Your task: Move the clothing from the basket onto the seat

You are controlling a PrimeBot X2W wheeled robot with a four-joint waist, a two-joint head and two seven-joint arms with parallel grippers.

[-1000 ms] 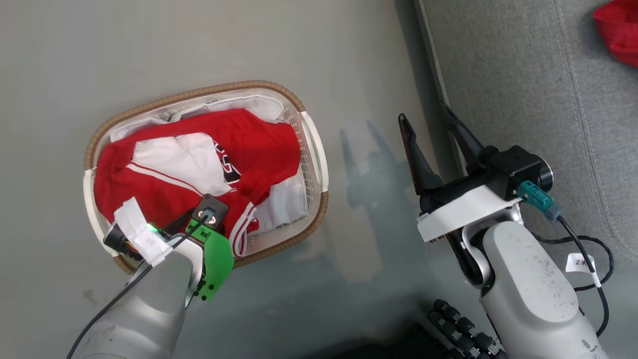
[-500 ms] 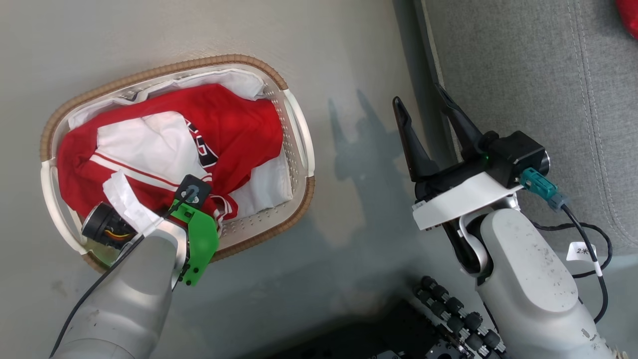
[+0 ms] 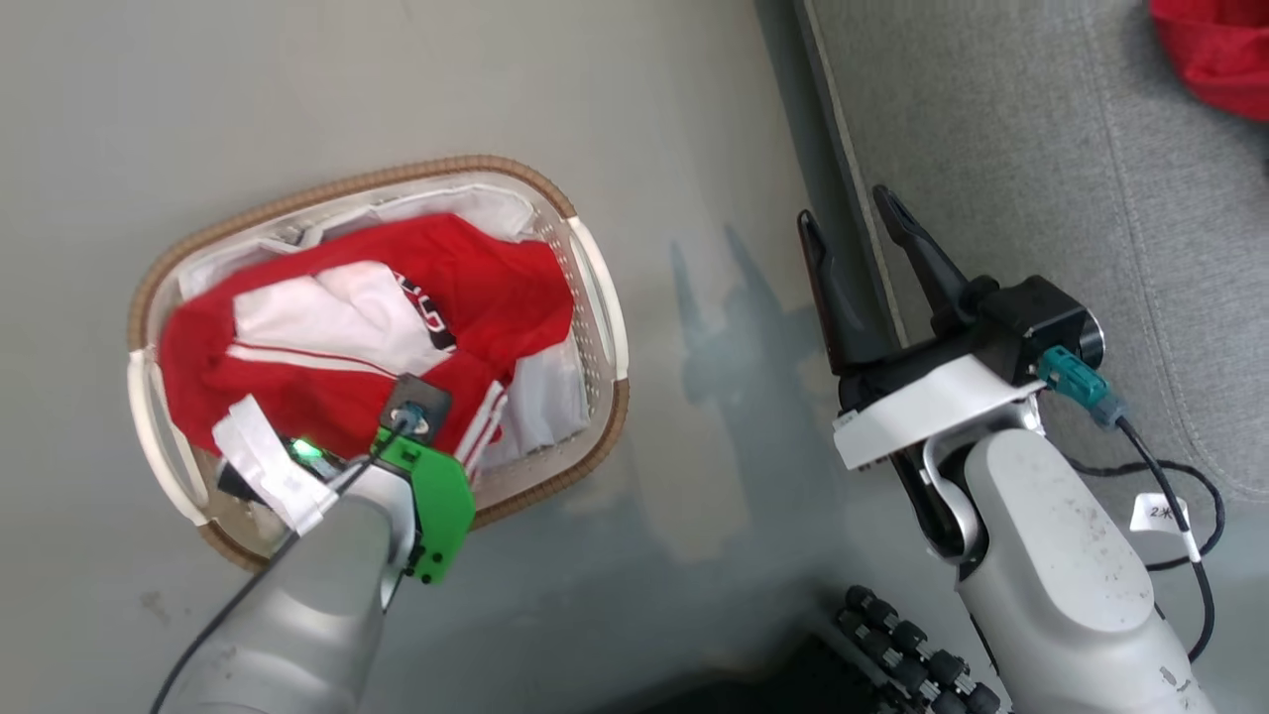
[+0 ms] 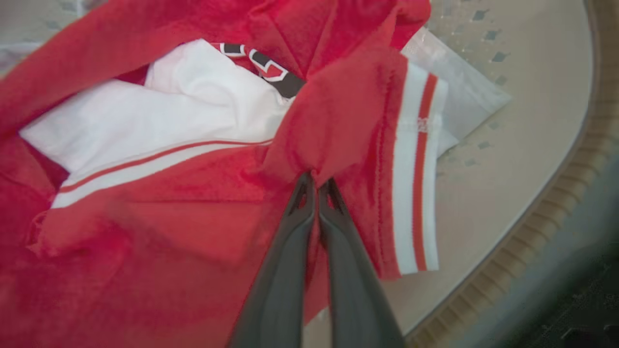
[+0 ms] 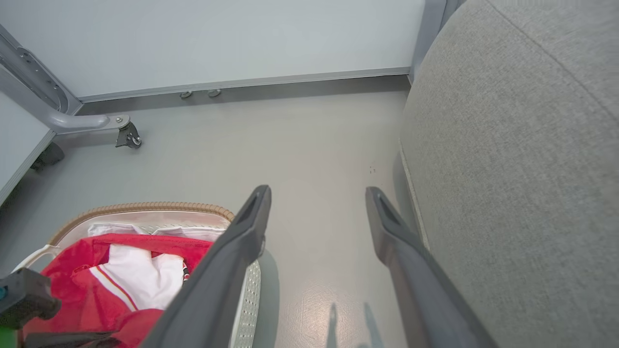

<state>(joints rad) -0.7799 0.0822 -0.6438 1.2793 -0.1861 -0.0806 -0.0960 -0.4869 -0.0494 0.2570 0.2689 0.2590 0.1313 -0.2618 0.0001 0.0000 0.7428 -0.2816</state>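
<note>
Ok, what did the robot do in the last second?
The left gripper has pinched shut on a fold of the clothing. The clothing still lies in the basket. The right gripper stays open by the seat. The basket only seems to shift because the view moved.

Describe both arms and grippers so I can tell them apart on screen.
Left forearm: pale grey, green bracket, white tape, black cable. Right forearm: scuffed pale grey, white wrist plate, teal connector, tagged black cable. Two long dark tapered fingers each on left gripper and right gripper.
</note>
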